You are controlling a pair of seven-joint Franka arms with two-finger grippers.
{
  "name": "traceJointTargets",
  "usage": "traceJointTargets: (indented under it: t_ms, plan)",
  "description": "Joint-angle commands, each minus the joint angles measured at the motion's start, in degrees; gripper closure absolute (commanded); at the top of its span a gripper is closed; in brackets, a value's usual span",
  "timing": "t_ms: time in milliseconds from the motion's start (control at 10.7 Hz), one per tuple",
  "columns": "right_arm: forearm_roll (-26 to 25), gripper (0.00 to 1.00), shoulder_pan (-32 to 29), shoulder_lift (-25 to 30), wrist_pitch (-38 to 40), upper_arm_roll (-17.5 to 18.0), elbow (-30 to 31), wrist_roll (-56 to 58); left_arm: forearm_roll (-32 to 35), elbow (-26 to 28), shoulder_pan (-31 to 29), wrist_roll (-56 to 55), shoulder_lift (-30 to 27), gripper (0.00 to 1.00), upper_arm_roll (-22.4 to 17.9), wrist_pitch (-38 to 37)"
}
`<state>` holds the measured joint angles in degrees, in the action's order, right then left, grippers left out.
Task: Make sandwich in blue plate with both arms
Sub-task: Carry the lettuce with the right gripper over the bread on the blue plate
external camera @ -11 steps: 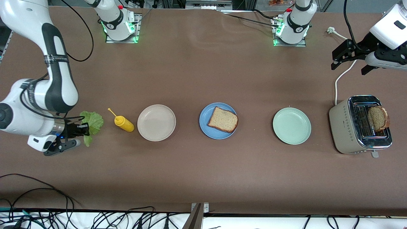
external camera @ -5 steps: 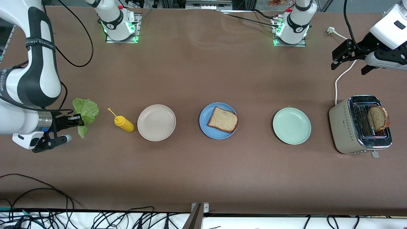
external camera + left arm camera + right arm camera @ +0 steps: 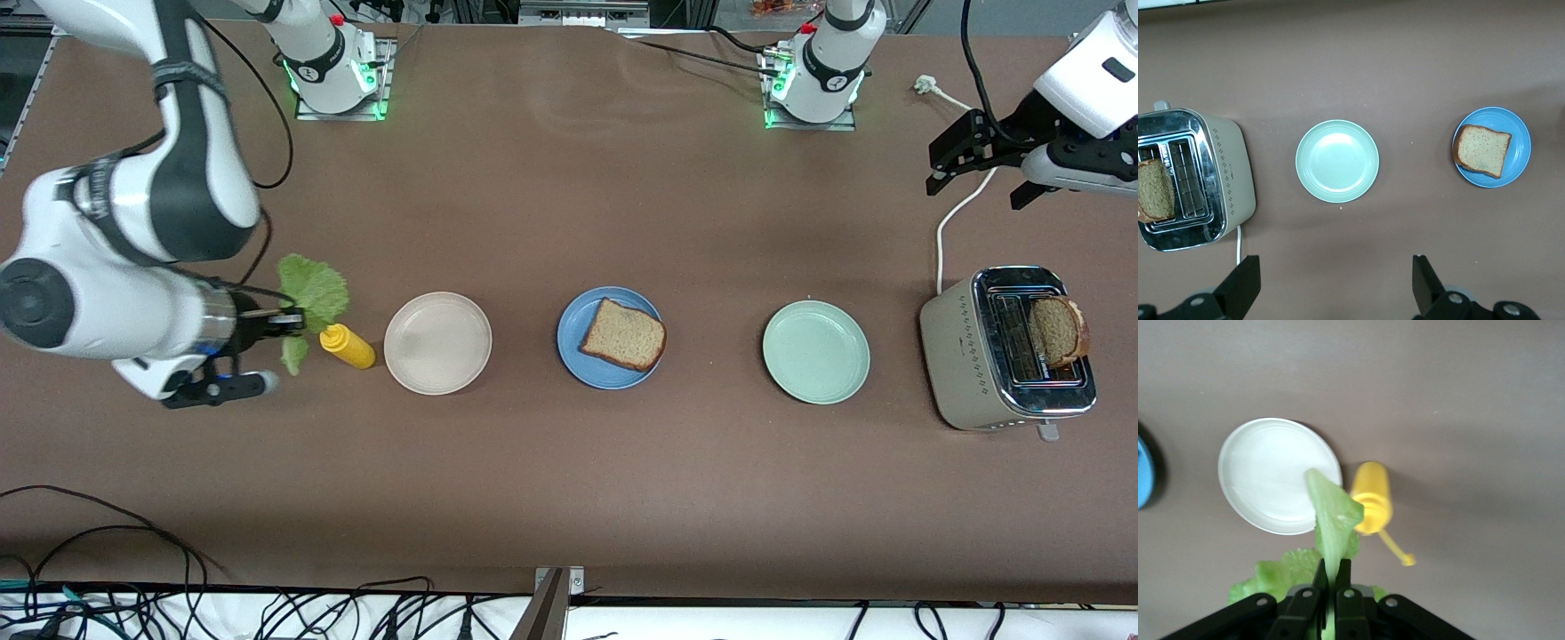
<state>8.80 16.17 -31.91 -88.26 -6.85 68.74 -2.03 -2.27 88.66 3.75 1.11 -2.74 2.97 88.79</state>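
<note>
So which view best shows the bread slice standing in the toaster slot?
The front view: the brown bread slice stands whole in the silver-topped beige toaster, crust and face both visible. The left wrist view catches the bread slice near its frame edge, partly cut off. The right wrist view does not show it.

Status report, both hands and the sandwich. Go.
Right hand shut on lettuce, over the mustard bottle. Left hand open, waiting near toaster. One bread slice on blue plate. Beige plate lies between.
</note>
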Motion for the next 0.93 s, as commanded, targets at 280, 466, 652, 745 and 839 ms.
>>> traceJointTargets:
  t_ms: [280,466,652,745,839]
  plan:
    - [1.0,1.00,11.5,-1.2,-3.0,0.3,-2.2,-24.5,-0.9,-0.2,-0.1,-0.5,-0.5,0.00,-0.2,-0.6]
    - [5.1,1.00,12.3,-1.8,-8.0,3.3,-2.2,-36.2,-0.9,-0.2,-0.1,-0.5,-0.5,0.00,-0.2,-0.6]
    - [6.1,1.00,13.9,-3.1,-13.0,5.6,-2.1,-44.2,-0.9,-0.2,-0.1,-0.4,-0.4,0.00,-0.3,-0.6]
    - [6.1,1.00,15.1,-3.9,-15.3,5.6,-2.1,-46.4,-0.8,-0.1,-0.1,-0.5,-0.5,0.00,-0.3,-0.6]
    - [6.1,1.00,16.0,-4.6,-17.0,5.6,-2.1,-48.0,-0.8,-0.1,-0.1,-0.5,-0.5,0.00,-0.3,-0.6]
